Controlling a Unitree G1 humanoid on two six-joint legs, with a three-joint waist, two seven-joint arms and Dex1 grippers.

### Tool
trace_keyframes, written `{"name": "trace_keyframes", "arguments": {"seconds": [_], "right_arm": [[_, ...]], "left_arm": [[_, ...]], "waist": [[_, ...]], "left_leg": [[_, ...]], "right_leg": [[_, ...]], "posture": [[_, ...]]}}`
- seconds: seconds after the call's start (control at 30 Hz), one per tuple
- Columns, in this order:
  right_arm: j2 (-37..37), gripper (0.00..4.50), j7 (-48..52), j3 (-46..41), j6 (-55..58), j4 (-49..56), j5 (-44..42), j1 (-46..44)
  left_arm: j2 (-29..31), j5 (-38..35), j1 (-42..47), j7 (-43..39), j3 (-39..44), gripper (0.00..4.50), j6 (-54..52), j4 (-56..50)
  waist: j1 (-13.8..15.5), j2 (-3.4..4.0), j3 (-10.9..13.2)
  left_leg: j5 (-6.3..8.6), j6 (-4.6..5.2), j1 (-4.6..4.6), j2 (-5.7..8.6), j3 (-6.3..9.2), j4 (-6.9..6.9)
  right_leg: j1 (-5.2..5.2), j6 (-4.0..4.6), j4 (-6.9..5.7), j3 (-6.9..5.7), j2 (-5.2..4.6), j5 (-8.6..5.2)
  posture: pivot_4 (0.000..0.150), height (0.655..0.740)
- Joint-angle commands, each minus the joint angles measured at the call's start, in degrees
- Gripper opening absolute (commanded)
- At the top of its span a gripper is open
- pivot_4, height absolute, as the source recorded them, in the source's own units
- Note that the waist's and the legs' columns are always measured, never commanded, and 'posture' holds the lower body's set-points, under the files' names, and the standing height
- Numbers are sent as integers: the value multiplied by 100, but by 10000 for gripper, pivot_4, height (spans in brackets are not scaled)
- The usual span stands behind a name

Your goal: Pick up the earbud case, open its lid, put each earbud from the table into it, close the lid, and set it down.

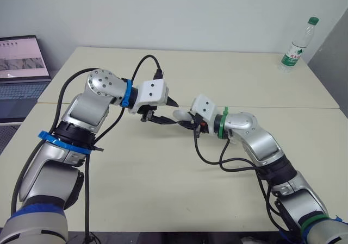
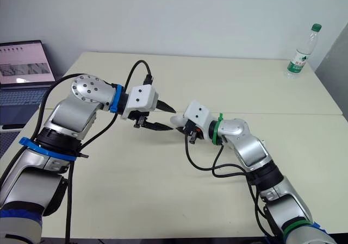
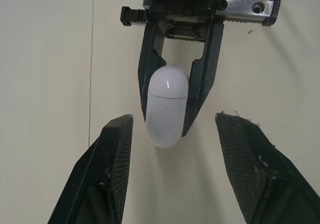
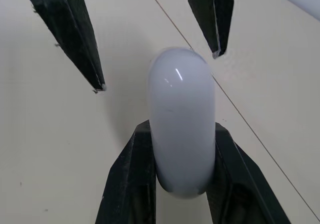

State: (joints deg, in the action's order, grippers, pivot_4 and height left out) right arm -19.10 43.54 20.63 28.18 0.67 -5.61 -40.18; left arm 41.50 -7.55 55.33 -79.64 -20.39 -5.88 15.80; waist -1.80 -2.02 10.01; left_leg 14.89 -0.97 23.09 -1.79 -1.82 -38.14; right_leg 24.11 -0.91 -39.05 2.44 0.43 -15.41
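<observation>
A laptop (image 1: 22, 64) sits at upper left. Mid-frame, the left gripper (image 1: 174, 113) is empty, its jaws part open, and it faces the earbud case (image 3: 167, 104). The right gripper (image 4: 181, 134) clamps the case by its sides above the table (image 1: 163, 189), with the lid closed. The seam lies near the end seated deep between the right fingers, so I judge the left should pinch the free end squarely and not twist. A bottle (image 1: 296, 45) stands at upper right. I cannot tell the hinge side, or where the earbuds lie
</observation>
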Motion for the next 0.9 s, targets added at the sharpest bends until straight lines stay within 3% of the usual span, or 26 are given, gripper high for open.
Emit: {"name": "trace_keyframes", "arguments": {"seconds": [0.03, 0.37, 0.53, 0.9], "right_arm": [[63, 8553, -1, 11, 19, 409, 63, -172], [90, 8553, 36, 90, 123, 619, 163, -171], [89, 8553, 84, 75, 132, 591, 171, -203], [10, 8553, 182, 99, 69, 502, 261, -217]], "left_arm": [[-77, 147, 173, -75, 98, 26967, 196, 95], [-217, 262, 202, -90, 249, 26967, 178, 189], [-279, 263, 206, -109, 279, 16650, 178, 157], [-374, 325, 284, -125, 269, 16599, 117, 111]], "waist": [[0, 0, 0], [-2, 0, 0], [-2, 0, 0], [-2, 0, 0]], "left_leg": [[0, 0, 2, 1, 0, -1], [0, 0, 4, 1, 3, -3], [0, 0, 4, 2, 3, -4], [0, 0, 4, 2, 4, -5]], "right_leg": [[0, 0, 0, 0, 0, 0], [1, 0, -1, 0, -2, 0], [0, 0, -2, -2, -2, 0], [0, 0, -2, -2, -2, 0]], "posture": [[1500, 7400], [1500, 7400], [1500, 7400], [1500, 7400]]}}
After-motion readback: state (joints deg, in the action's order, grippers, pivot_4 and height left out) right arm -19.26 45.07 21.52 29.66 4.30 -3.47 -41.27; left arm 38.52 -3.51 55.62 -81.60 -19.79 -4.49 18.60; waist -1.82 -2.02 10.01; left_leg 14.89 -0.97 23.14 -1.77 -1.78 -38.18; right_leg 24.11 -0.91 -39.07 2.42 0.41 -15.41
